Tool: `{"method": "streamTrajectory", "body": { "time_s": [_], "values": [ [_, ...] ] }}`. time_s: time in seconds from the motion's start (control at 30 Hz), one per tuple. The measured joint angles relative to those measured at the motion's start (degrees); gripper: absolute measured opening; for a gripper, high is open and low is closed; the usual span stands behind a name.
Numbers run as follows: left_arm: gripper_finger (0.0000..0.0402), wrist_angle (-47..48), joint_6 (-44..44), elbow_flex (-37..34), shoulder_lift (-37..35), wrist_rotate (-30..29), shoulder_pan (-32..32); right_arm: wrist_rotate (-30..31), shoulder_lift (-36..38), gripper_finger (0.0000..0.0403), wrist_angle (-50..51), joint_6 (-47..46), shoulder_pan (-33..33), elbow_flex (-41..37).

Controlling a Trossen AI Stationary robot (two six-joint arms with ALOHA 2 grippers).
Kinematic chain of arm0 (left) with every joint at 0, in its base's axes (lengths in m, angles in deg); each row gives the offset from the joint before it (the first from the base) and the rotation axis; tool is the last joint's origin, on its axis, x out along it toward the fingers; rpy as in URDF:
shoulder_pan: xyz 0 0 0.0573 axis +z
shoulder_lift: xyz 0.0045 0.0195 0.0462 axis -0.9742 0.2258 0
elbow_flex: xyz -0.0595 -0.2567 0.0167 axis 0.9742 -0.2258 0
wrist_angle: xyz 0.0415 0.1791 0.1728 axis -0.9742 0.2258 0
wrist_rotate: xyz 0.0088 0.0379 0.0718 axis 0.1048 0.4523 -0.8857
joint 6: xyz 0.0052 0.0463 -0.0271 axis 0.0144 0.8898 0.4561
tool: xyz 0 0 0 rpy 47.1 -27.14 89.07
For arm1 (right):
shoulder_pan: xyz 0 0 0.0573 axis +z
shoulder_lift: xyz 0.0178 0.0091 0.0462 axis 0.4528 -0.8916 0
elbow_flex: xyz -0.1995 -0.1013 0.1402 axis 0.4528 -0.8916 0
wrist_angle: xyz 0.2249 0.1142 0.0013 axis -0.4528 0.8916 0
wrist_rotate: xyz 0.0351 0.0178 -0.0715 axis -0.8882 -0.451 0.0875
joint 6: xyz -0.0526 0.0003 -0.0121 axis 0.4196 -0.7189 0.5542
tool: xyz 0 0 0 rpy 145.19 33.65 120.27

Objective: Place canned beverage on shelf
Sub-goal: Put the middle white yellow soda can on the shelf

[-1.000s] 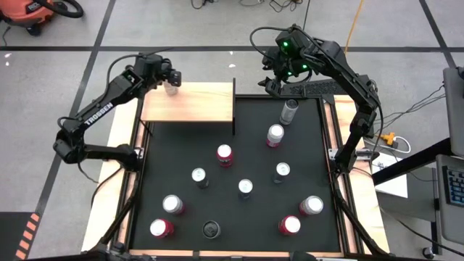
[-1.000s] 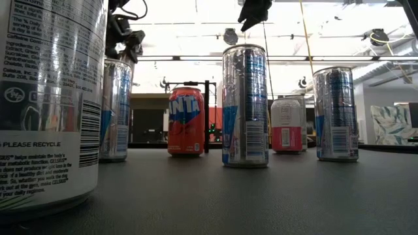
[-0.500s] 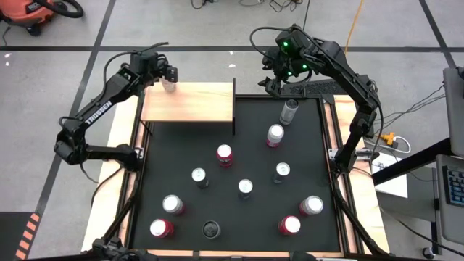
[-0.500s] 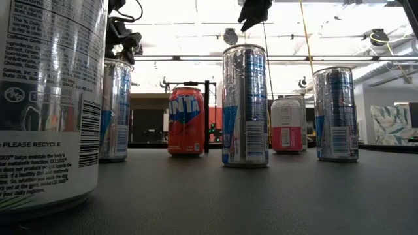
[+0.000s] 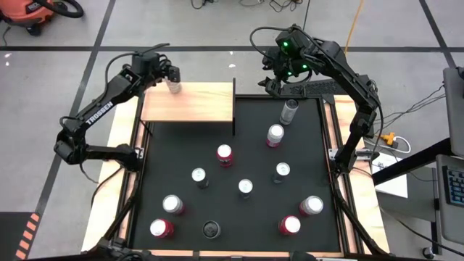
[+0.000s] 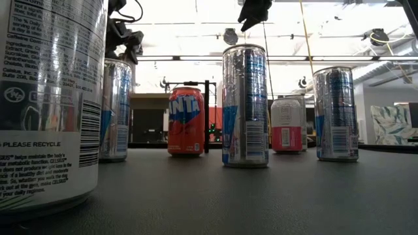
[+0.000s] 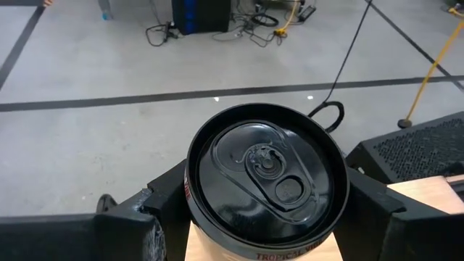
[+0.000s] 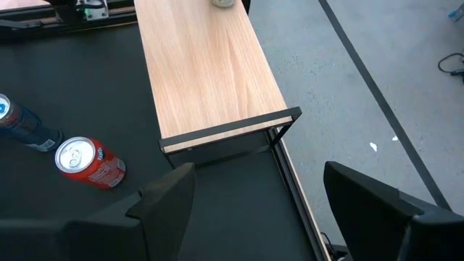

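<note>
A black-topped can sits between the fingers of my left gripper at the far left corner of the pale wood shelf. In the high view the can shows at the shelf's far edge. Whether its base touches the wood I cannot tell. My right gripper hangs open above the table's far side, just right of the shelf, with nothing between its fingers. My left gripper pinches the can's side wall just under the rim between its two fingers, one on each side. The fingers come slanting down from the table's left. The can stands upright, top up, over the shelf's far left corner.
Several other cans stand on the black mat, among them a silver one, a pink one and a red one. A thin black post marks the shelf's right end. Most of the shelf board is bare.
My left gripper has rolled slightly at the wrist with the can, staying over the shelf's far left corner. My right gripper has kept still.
</note>
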Motion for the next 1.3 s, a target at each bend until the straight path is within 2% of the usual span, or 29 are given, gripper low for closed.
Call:
{"method": "streamTrajectory", "body": {
  "time_s": [1.3],
  "values": [
    [0.0256, -0.13, 1.68, 0.02, 1.95, -0.94, -0.54, 0.0, 0.0, 0.0286, -1.27, -0.83, 0.0, 0.0]
  ]
}}
